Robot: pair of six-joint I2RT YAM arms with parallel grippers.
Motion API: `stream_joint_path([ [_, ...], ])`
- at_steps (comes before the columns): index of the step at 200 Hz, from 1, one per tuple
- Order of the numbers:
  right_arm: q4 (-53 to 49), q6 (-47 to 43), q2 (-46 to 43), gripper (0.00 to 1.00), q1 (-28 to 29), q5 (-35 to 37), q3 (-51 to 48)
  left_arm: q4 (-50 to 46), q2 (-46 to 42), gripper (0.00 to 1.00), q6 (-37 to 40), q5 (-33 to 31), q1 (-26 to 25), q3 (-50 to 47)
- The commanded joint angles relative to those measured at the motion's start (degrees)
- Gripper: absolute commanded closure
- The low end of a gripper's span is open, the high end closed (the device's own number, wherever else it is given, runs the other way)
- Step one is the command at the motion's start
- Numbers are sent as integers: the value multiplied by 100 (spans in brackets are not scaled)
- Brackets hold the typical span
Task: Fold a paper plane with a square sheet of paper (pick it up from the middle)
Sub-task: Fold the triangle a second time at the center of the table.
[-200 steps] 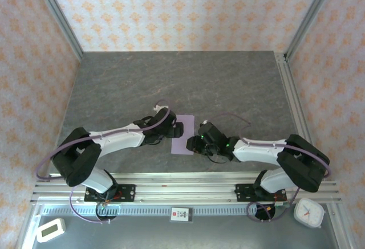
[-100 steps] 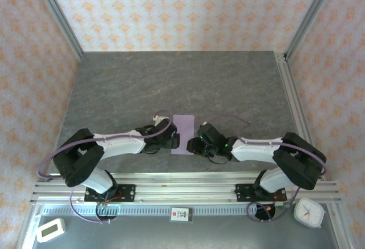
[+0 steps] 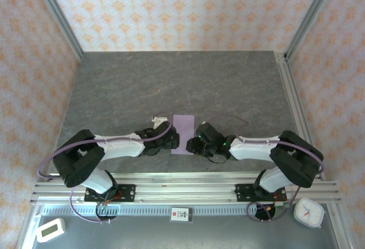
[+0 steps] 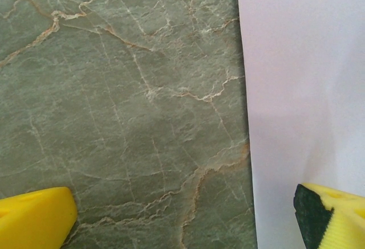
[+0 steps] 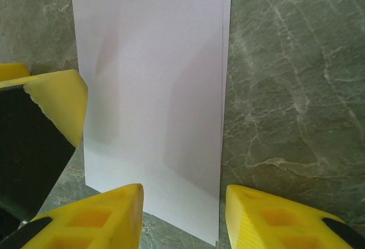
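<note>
Now paper flat on table; left claw gaping, right claw half-spread.

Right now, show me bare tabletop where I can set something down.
Bare: the far stretch of table between the lilac sheet and the back wall, plus both far corners. Crowded: near middle, where left pincer and right pincer flank the sheet.

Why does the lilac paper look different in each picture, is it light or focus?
Mostly light. Top external view: even and sharp, the lilac paper reads pale purple. Left wrist view: close up, it washes out almost white. Right wrist view: soft grey shadows cross it.
</note>
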Motion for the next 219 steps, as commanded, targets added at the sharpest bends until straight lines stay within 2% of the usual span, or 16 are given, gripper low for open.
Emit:
stream_joint_path([
  [1,173,-33,296,58,176,-201,219,-308,292,0,-239,334,32,-283],
  [45,-13,-1,-156,59,178,189,-26,-683,-128,1,-100,136,57,313],
  [57,-63,59,-406,58,178,381,-152,-714,-191,4,33,201,106,629],
  [76,-98,171,-694,58,178,541,-340,-670,-75,17,298,461,260,1142],
  [103,0,322,-857,59,178,589,-561,-760,436,47,706,689,459,1812],
  [123,98,384,-909,59,178,577,-669,-830,801,53,929,755,578,2116],
  [161,271,432,-867,59,174,464,-725,-778,1286,75,1077,878,693,2316],
  [219,408,375,-643,59,176,239,-660,-481,1616,78,1054,847,831,2089],
])
